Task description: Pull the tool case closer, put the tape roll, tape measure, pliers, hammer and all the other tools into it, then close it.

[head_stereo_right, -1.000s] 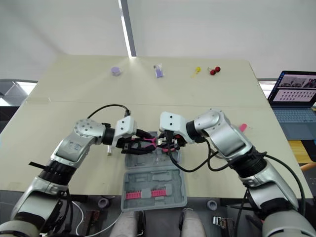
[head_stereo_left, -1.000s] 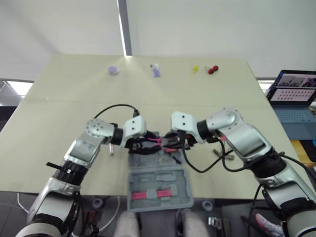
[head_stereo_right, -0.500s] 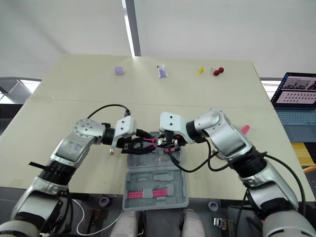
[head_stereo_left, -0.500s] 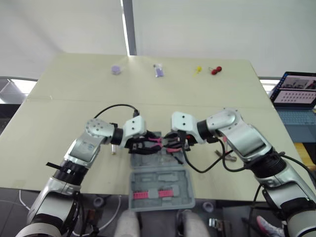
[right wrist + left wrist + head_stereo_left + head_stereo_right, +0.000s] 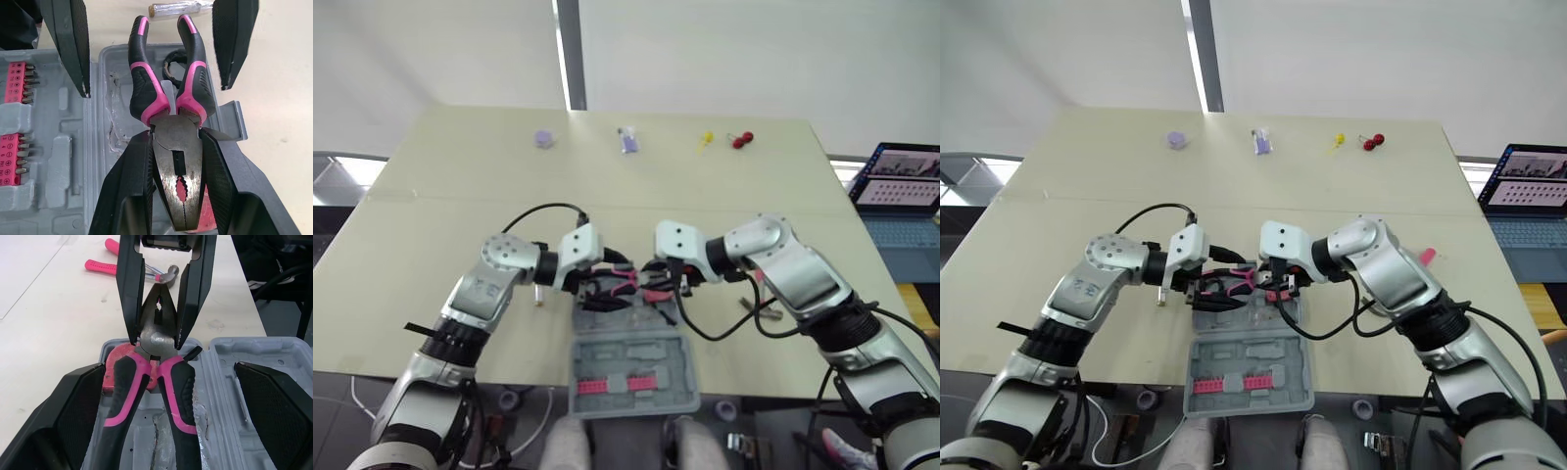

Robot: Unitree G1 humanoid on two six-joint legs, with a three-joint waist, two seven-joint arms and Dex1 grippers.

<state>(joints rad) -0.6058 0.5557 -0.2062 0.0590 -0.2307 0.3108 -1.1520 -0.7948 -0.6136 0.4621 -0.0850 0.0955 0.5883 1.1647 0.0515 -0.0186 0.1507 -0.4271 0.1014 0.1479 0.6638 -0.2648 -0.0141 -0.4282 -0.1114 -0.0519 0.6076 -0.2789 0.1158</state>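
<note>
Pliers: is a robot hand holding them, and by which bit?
The right gripper holds the pliers by their metal head. The left gripper is open around the handles, not gripping them.

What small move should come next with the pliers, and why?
Probably move the left pincer away from the handles of the pliers: its fingers stand open either side of them, while the right pincer grips the metal head over the open case.

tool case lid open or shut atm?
Open. The tool case lies spread flat, both halves facing up, pink bit rack exposed in the near half, pliers over the far half.
</note>
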